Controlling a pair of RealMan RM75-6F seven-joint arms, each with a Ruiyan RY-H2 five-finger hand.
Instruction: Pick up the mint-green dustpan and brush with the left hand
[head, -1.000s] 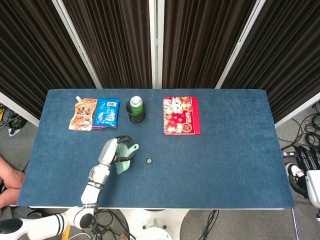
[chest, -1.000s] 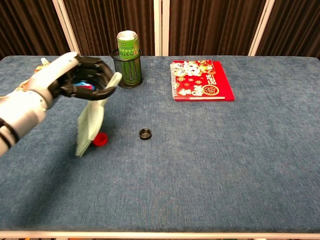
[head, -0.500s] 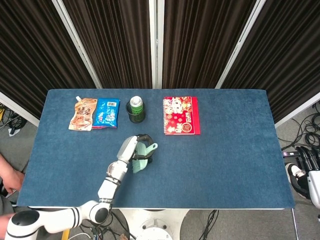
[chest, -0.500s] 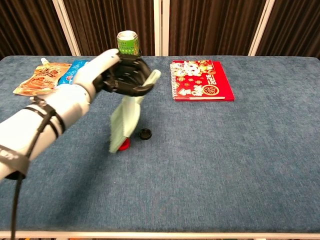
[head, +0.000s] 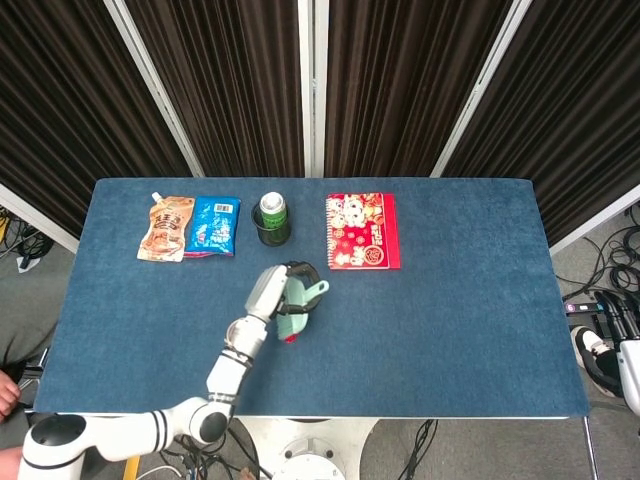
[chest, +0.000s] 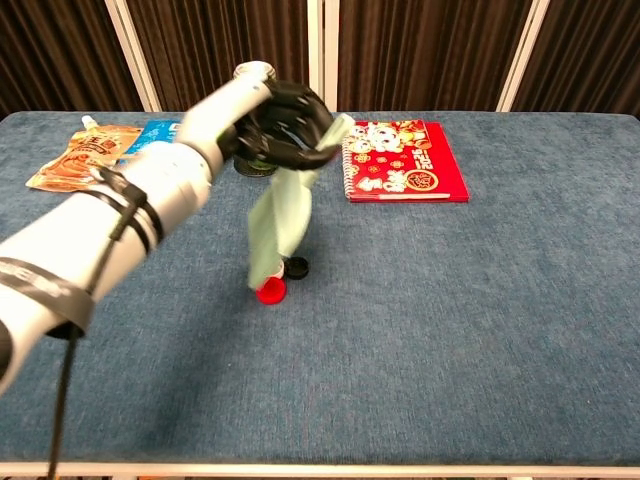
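On the blue bench (head: 450, 330), places are given from the can (head: 273, 212), which stands in a black mesh cup at the back. Left of the can lie a brown pouch (head: 167, 228) and, between pouch and can, a blue packet (head: 215, 225).

In front of the can, the left hand (chest: 283, 125) is held above the bench with its fingers curled round the handle of the dustpan (chest: 280, 225). The mint-green pan hangs down from that grip, its blade tilted and down at the cloth. A red piece (chest: 269, 291) shows at its lower end; this is a bottle cap lying on the bench, not part of the brush. A small black ring (chest: 296, 267) lies on the bench in front of the can, just behind the hanging blade in the chest view.

Right of the can lies a red notebook (head: 362, 230), flat and apart from the hand. The right hand is seen at the right edge of the head view.

The pick-up is judged essentially done. The risk lies in the grip: the pan is held at its handle end only, so a swing could let it pivot or slip out. Brush and pan might also be parted if only one is truly clasped.
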